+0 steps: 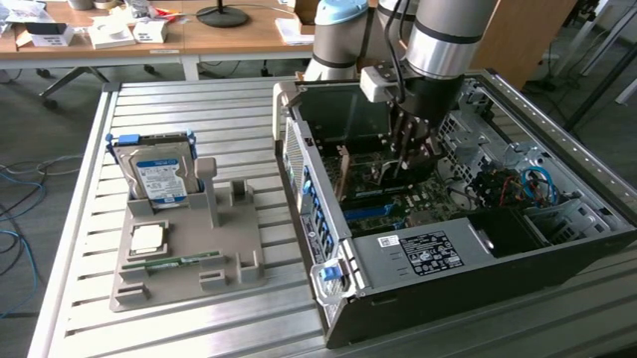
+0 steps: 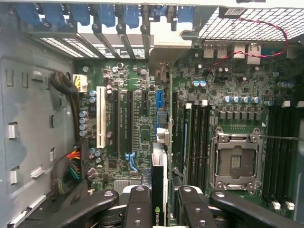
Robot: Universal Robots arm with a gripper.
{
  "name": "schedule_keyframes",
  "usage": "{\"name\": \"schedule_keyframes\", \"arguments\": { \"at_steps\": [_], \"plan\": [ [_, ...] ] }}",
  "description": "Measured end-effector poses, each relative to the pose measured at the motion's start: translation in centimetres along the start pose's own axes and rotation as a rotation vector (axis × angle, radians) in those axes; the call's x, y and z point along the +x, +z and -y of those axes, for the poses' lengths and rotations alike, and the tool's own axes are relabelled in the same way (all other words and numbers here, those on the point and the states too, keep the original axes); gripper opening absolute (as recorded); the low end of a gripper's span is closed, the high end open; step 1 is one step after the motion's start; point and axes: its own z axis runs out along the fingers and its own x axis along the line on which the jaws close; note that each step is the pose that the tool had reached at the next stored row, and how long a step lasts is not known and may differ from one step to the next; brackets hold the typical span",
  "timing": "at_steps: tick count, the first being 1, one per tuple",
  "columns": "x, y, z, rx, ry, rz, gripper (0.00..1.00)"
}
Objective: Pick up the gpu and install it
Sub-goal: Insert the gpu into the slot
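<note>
Grey steel computer case lies open, and in the exterior view the arm reaches down into it, its gripper low among the boards. The wrist view shows more: the jaws are part-closed on the gpu, a thin dark card seen edge-on with a silvery rim. It stands upright inside the case over the motherboard.

Hard drive stands upright in grey holder beside open computer case

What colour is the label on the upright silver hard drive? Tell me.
Blue and white; the silver hard drive's label shows best in the exterior view.
</note>
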Motion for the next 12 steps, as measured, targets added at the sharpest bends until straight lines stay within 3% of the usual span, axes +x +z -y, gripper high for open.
{"name": "schedule_keyframes", "arguments": {
  "at_steps": [3, 12],
  "plan": [
    [0.01, 0.01, 0.01, 0.0000, 0.000, 0.0025, 0.26],
    [0.15, 0.08, 0.01, -0.0044, 0.000, 0.0023, 0.26]
  ]
}}
